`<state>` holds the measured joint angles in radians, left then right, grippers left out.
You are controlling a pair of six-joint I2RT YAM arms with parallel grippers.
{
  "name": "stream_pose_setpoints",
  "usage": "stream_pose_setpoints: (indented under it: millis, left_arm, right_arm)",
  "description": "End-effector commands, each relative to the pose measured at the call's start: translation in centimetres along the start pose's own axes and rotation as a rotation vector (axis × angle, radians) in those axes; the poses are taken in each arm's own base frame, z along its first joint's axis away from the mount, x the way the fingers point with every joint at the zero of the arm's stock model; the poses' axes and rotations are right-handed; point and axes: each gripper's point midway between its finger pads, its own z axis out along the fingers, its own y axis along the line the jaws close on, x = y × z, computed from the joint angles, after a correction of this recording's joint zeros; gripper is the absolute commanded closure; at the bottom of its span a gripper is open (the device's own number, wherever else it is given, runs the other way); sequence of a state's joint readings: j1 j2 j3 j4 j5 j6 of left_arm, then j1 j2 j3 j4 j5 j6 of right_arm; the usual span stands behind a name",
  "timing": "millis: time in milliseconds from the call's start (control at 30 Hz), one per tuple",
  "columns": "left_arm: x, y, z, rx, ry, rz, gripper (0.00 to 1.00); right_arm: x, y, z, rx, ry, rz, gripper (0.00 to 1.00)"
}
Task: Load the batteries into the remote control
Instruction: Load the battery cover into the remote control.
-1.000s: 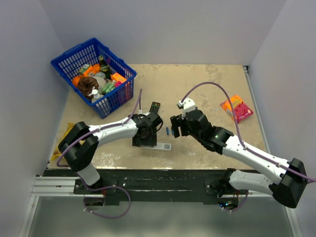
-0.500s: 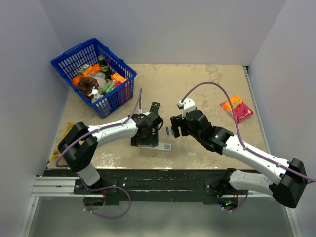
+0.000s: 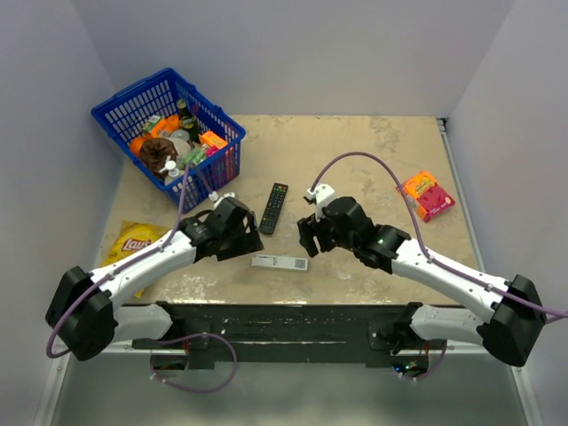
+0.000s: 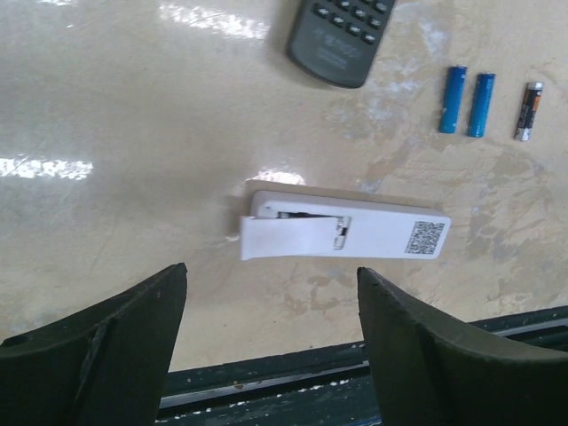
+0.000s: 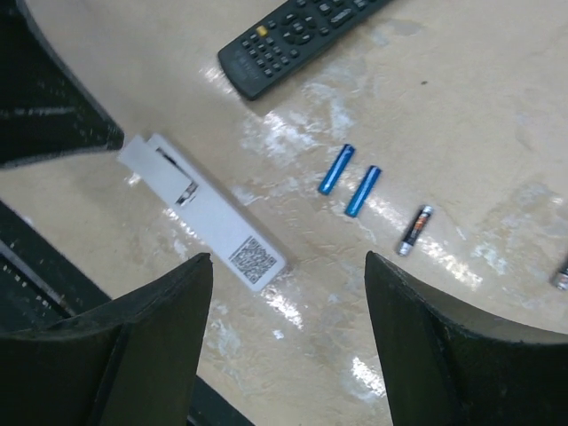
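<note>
Near the counter's (image 3: 373,151) front edge, white remote control (image 4: 346,232), back up, lid partly off; left jaws and right jaws on either side, wide open, holding nothing. Just past it, the batteries (image 5: 336,169): two blue, one dark, another cut off, all hidden from above by the right arm. Farther back, black remote (image 3: 275,208) and blue basket (image 3: 211,180).

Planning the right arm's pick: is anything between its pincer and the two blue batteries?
Nothing visible. The two blue cylindrical batteries lie uncovered just ahead of the open right pincer; the long black remote and slim white rectangular remote sit off to one side.
</note>
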<state>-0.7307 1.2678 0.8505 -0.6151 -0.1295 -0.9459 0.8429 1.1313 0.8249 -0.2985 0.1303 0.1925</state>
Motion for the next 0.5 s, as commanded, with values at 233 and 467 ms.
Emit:
stream_pose_setpoints:
  millis: [233, 467]
  left_arm:
    - [0.7, 1.6, 1.9, 0.112, 0.023, 0.021, 0.30]
    - [0.9, 1.9, 3.0, 0.137, 0.018, 0.013, 0.34]
  right_arm:
    - [4.1, 3.4, 1.6, -0.167, 0.228, 0.062, 0.37]
    - [5.8, 2.6, 2.6, -0.169, 0.249, 0.287, 0.44]
